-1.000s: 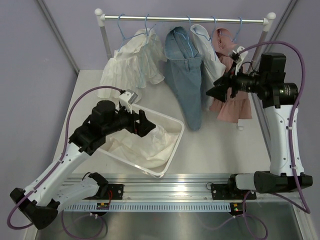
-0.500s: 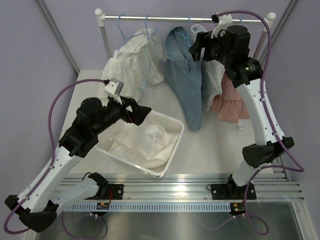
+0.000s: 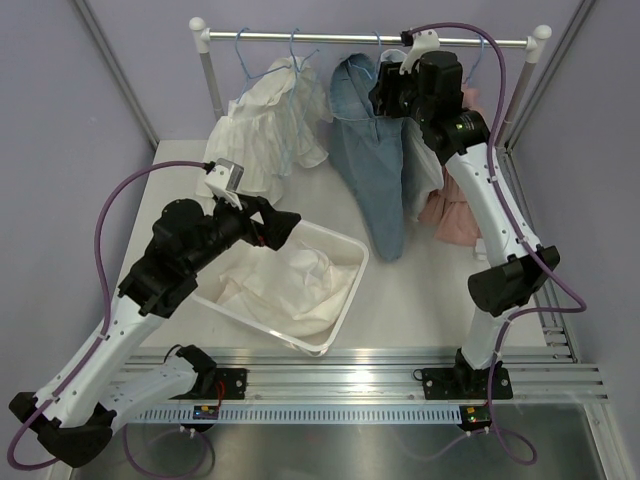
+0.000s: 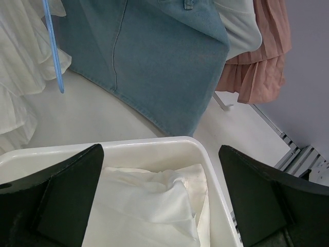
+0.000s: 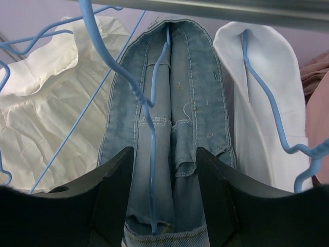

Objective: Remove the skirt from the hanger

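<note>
Two tools are in view, and only the right tool (image 3: 385,95) is at the garments. It is raised to the silver metal rail (image 3: 330,37), facing the top of the blue denim skirt (image 3: 372,150), which I take to be the skirt meant. That skirt hangs mid-rail on a thin light-blue wire hanger (image 5: 150,154), between a white ruffled garment (image 3: 265,130) on one side and a plain white garment (image 5: 262,103) on the other, with a pink pleated skirt (image 3: 455,215) further along. The denim hem drops to the desk.

From the wrist view, the right tool's jaws stand partly apart and hold nothing. The hanger's stem and the folded waistband show in the gap between them.

To do this step well, I judge that the tool should close on the hanger's wire, which stands between its jaws. A pinch that traps the wire would lift hanger and skirt together. The white garment hangs just beside the denim, so the approach should stay centred to avoid catching it. Once gripped, the hanger probably needs lifting off the rail with the skirt still on it.

The left tool (image 3: 285,225) is spread wide and empty over the white rectangular plastic bin (image 3: 345,285), where a crumpled white cloth (image 3: 290,285) lies.
</note>
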### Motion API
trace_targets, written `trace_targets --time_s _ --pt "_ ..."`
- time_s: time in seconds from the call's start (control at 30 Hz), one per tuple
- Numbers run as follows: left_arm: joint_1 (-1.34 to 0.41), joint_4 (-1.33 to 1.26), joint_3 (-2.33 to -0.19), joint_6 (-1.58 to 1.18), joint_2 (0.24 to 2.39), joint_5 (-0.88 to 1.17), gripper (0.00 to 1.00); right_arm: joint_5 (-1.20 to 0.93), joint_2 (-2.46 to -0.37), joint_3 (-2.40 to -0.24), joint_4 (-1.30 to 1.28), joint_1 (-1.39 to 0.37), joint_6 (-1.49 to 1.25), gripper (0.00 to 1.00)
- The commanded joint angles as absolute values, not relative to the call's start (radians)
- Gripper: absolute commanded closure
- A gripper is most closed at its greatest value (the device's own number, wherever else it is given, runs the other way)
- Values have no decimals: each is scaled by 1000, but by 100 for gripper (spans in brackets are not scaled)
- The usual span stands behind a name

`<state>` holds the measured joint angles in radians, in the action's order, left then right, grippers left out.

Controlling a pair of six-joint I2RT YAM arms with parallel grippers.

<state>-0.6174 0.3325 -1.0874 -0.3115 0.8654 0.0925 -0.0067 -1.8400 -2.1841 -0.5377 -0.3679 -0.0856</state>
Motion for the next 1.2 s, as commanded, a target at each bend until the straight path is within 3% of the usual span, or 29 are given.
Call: trace_targets --time_s 0.0,0.17,0.3,0.37,0.8,1.17 --pt "-615 256 -1085 -311 854 71 1 51 -1853 -2217 -451 -387 -68 42" --pt "-617 258 -1086 -305 854 66 1 48 -1816 -2139 -341 -385 -11 56" --pt "-617 255 -1083 -302 847 61 1 48 -1813 -2146 -322 -385 32 92" --pt "-617 252 -1081 -302 842 64 1 52 -1812 -2155 -316 -384 34 100" --pt "-615 255 -1080 -327 836 84 1 5 -1758 -2275 -264 -373 18 100" --pt "-615 244 -1081 -337 845 92 1 -49 -1674 -2160 -288 -373 6 100"
